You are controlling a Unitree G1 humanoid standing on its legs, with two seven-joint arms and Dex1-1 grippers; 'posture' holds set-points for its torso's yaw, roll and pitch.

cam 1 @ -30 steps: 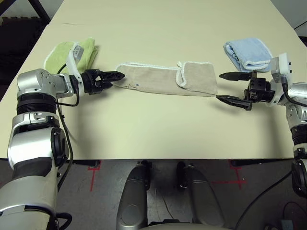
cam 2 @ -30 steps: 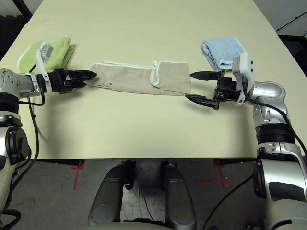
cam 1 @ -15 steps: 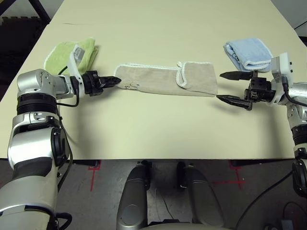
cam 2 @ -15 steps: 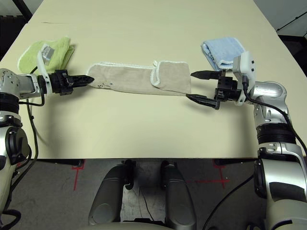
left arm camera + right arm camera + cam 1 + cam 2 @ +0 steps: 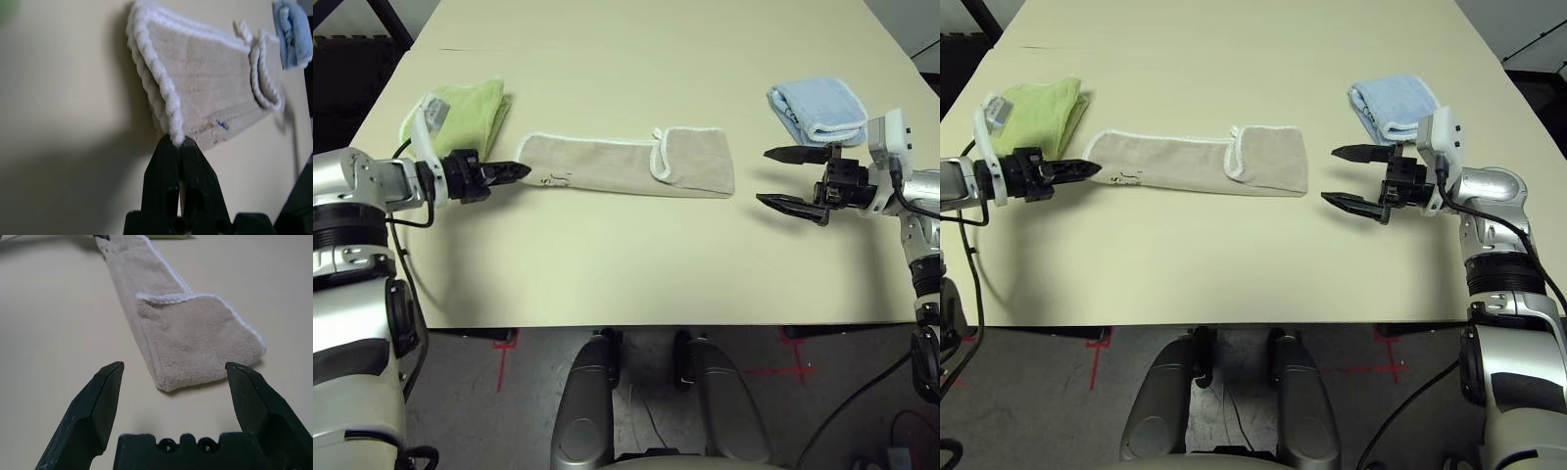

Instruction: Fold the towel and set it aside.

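The towel (image 5: 626,164) lies as a long narrow strip across the middle of the worktop (image 5: 636,264), already doubled lengthwise, with one end flap turned back over itself on the side toward the blue towel (image 5: 818,108). So the first fold looks done, and a short second fold has been started at that end. What remains, as I judge it, is to bring the two ends together into a compact bundle and then move it off to one side.

The left gripper (image 5: 519,171) is pinched tight on the white-stitched corner of the towel at the end nearest the green towel (image 5: 460,113); the wrist view shows the black fingertips (image 5: 178,147) clamped right on the edging, with the small label close beside them. The right gripper (image 5: 783,178) stands with its jaws spread wide and nothing between them, near the towel's folded end but clear of it, with bare worktop between the two. It points at that end, ready, I would guess, to take hold there.

The green towel sits folded just beyond the left gripper, and the blue towel is folded just beyond the right gripper; both lie apart from the beige strip. No bins, trays or boxes stand on the worktop, so nothing is held in anything.
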